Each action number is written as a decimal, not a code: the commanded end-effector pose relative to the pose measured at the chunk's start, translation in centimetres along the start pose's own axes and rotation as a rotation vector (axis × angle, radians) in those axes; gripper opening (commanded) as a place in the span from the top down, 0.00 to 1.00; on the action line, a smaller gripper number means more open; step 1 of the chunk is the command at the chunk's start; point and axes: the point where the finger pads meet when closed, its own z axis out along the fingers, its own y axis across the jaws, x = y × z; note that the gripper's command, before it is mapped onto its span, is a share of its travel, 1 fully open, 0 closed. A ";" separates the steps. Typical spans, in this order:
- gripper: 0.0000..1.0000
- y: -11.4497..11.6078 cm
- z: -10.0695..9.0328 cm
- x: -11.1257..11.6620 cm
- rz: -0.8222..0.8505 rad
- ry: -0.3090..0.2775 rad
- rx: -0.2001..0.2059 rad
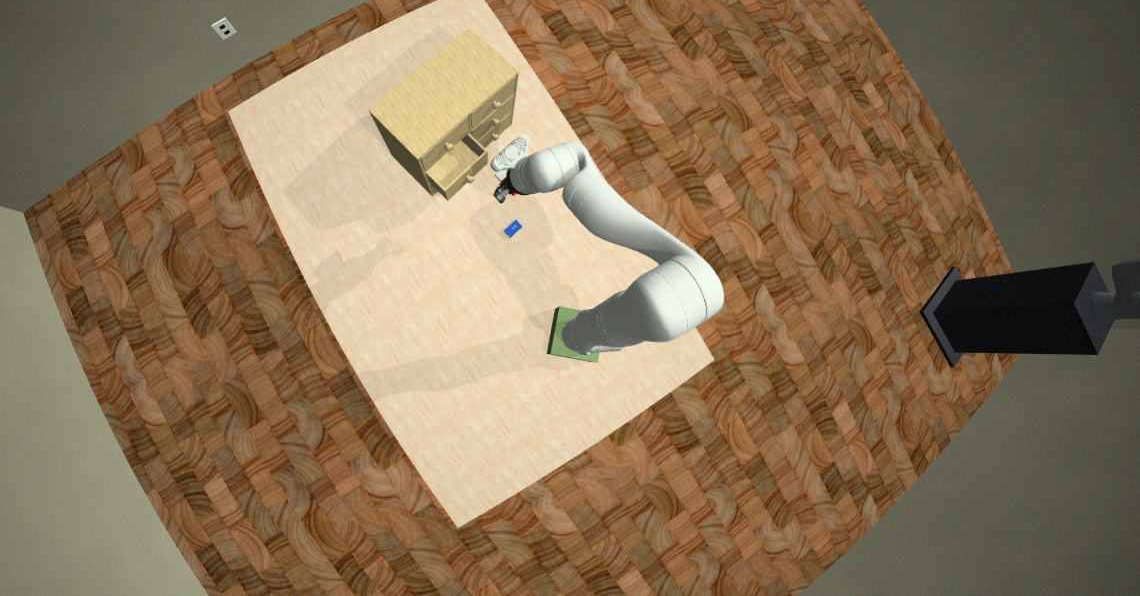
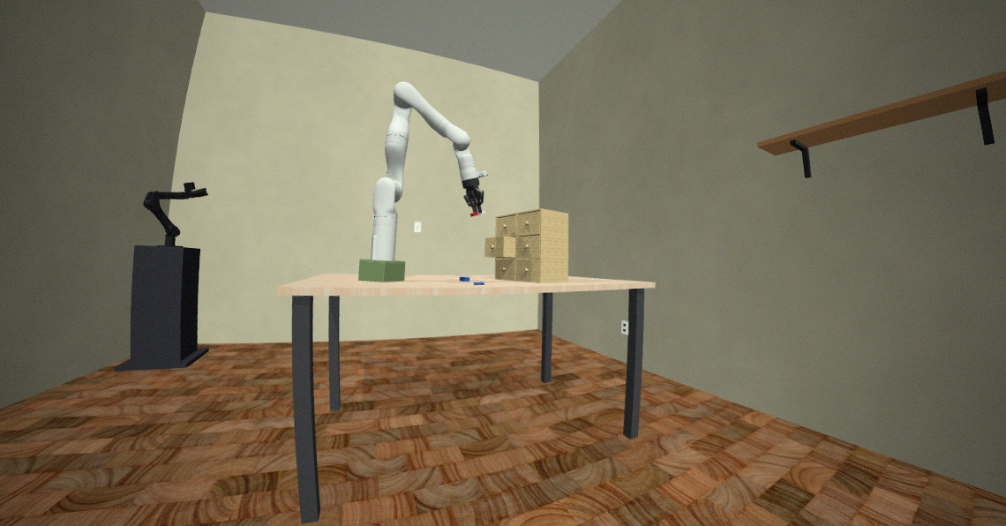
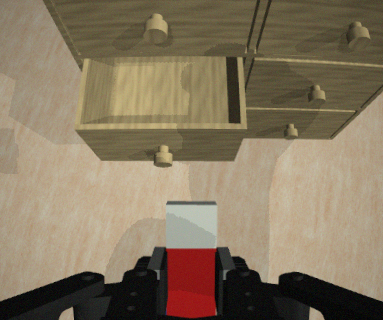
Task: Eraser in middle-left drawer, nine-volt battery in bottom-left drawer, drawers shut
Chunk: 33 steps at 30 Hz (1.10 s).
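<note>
My gripper [image 3: 191, 266] [image 1: 502, 191] [image 2: 476, 208] is shut on the eraser [image 3: 191, 223] [image 2: 476, 214], a block with a red half between the fingers and a white half sticking out. It hangs in the air in front of the small wooden chest [image 1: 442, 85] [image 2: 549, 241], above drawer height. The left drawer of the middle row [image 1: 458, 162] [image 2: 492, 246] [image 3: 158, 90] is pulled out and looks empty. The other drawers are pushed in. A small blue block [image 1: 512, 228] [image 2: 464, 279], which may be the battery, lies on the table behind the gripper.
A second small blue thing [image 2: 479, 282] lies on the table [image 1: 414, 336] [image 2: 351, 286] near the first. The arm's green base [image 1: 562, 332] [image 2: 381, 269] stands on the table. A black pedestal [image 2: 161, 304] [image 1: 1013, 308] stands on the floor beyond.
</note>
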 end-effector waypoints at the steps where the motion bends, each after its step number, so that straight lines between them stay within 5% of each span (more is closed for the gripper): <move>1: 0.81 0.2 -0.3 -0.2 0.004 0.009 -0.008; 16: 0.81 0.2 -0.3 -0.4 0.003 0.166 -0.008; 33: 0.81 0.2 -0.3 -0.5 0.003 0.258 -0.007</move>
